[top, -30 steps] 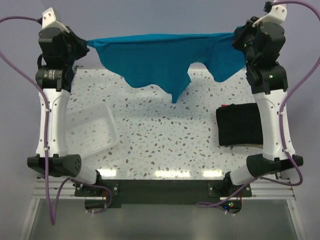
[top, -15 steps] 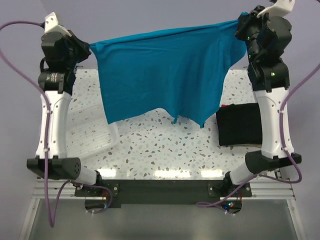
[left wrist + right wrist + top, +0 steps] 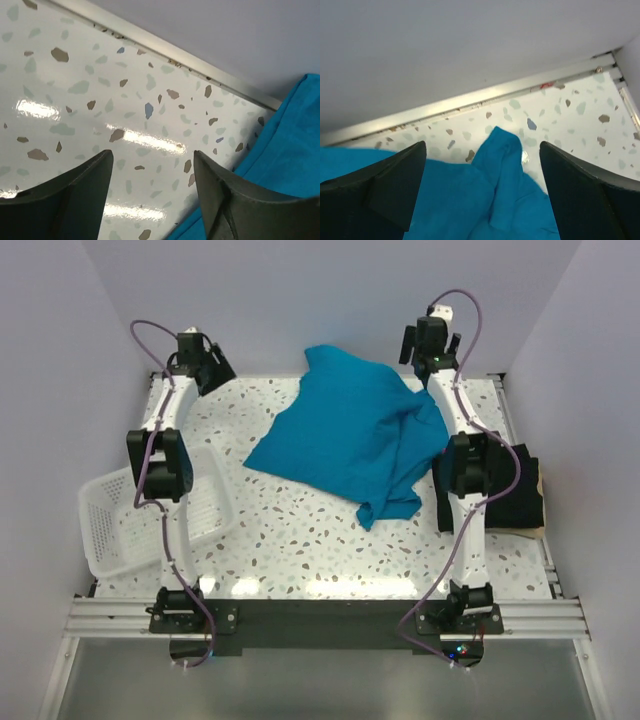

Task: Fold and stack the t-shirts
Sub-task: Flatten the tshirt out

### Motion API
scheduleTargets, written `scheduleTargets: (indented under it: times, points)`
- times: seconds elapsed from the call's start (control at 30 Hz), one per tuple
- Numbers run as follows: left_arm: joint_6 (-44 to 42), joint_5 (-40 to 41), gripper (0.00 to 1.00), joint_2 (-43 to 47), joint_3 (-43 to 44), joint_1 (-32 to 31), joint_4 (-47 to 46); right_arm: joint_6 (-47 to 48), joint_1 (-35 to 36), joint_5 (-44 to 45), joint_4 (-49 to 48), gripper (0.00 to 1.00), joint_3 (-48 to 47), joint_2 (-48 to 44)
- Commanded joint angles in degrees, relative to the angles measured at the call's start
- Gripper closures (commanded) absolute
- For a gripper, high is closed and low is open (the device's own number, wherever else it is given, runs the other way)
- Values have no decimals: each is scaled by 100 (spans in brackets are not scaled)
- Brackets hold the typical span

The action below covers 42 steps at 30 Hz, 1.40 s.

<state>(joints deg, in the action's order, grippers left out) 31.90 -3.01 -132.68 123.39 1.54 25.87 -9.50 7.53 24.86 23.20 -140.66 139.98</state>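
A second ago you had the teal t-shirt (image 3: 350,440) stretched in the air between both arms. Now it lies dropped on the desk (image 3: 300,540), far of centre and towards the right, rumpled, with its near corner bunched up. Both arms have let go: the left end effector (image 3: 151,160) stands wide over bare desk just beside the shirt's edge, and the right end effector (image 3: 482,150) gapes wide above its far edge, holding nothing. The black t-shirt (image 3: 515,500) sits folded at the right edge. You will probably need to smooth the teal one before folding it.
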Motion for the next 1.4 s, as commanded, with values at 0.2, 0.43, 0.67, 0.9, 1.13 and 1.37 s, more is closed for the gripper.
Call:
scheduleTargets:
  times: [0.2, 0.43, 0.67, 0.9, 1.13, 1.37]
  points:
    - [-289, 98, 26, 1727, -2046, -609, -372, -201, -6, -789, -510, 1, 1610, -1728]
    - [-299, 729, 37, 1667, -2382, -1375, 521, -667, 310, -1448, -9, 1, 2955, -2747]
    - [-228, 1759, 41, 1754, -2961, -1481, 1060, -1300, 442, -2090, 35, 2, 4300, -3697]
    - [-193, 1945, 42, 1754, -3286, -1481, 1193, -1529, 460, -2249, 71, 2, 5521, -4488]
    - [-88, 1567, 48, 1483, -3471, -1473, 972, -1687, 477, -2390, 185, 3, 6129, -4989]
    - [-44, 1540, 49, 1526, -3664, -1472, 1008, -1687, 477, -2363, 334, 3, 6516, -5288]
